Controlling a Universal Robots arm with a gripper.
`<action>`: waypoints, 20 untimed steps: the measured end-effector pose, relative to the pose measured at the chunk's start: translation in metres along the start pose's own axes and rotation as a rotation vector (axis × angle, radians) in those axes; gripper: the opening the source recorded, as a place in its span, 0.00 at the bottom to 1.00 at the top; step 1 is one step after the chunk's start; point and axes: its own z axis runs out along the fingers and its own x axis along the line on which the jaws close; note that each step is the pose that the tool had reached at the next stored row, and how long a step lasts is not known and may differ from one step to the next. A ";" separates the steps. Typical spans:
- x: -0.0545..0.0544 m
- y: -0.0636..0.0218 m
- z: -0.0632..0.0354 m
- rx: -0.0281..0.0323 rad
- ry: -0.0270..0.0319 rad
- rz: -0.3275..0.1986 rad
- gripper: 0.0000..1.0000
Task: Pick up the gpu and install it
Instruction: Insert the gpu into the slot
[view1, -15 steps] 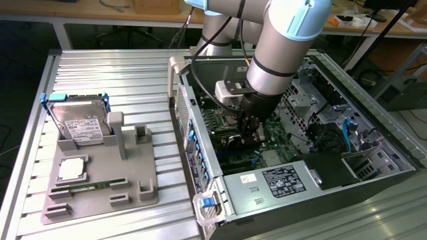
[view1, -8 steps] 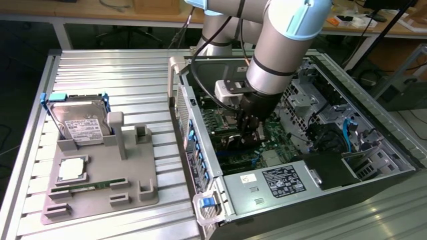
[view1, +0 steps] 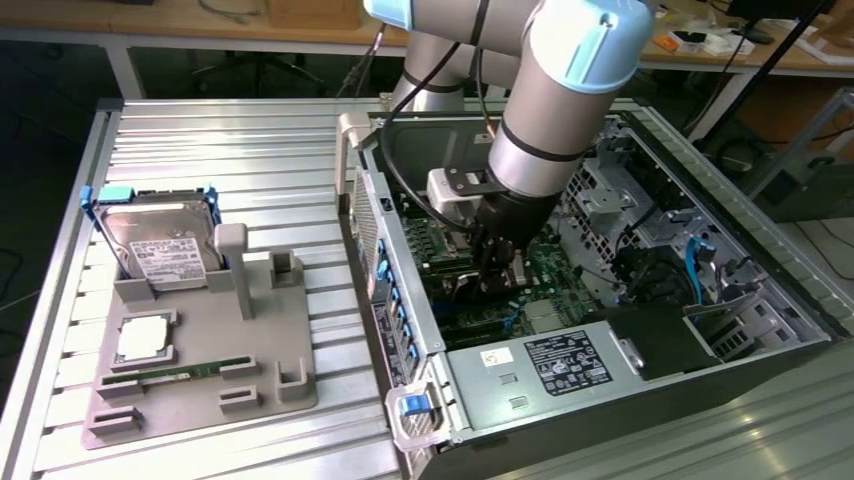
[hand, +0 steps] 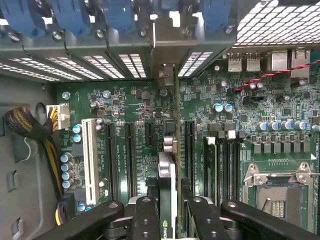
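Wrist view: gpu (hand: 169, 200) is seen edge-on, clamped between the fingers (hand: 145, 220) of the hand (hand: 169, 215).
Position: card is held upright over the motherboard (hand: 130, 135) slots inside the computer case (view1: 747, 250).
Hand: partly closed, gripped on the gpu.

gpu (hand: 168, 200) lower part behind gripper (hand: 168, 212)

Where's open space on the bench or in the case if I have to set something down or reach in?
Bare ribbed table lies behind the hard drive and beside the grey holder tray. Inside the computer case it is crowded: the gripper holds the gpu on edge over the motherboard slots.
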 end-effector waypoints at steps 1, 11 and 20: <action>0.000 0.0000 0.0002 -0.0001 0.0002 0.000 0.27; 0.000 0.0000 0.0005 0.0001 -0.0002 0.000 0.27; 0.000 0.0008 0.0055 -0.0001 0.0004 0.000 0.27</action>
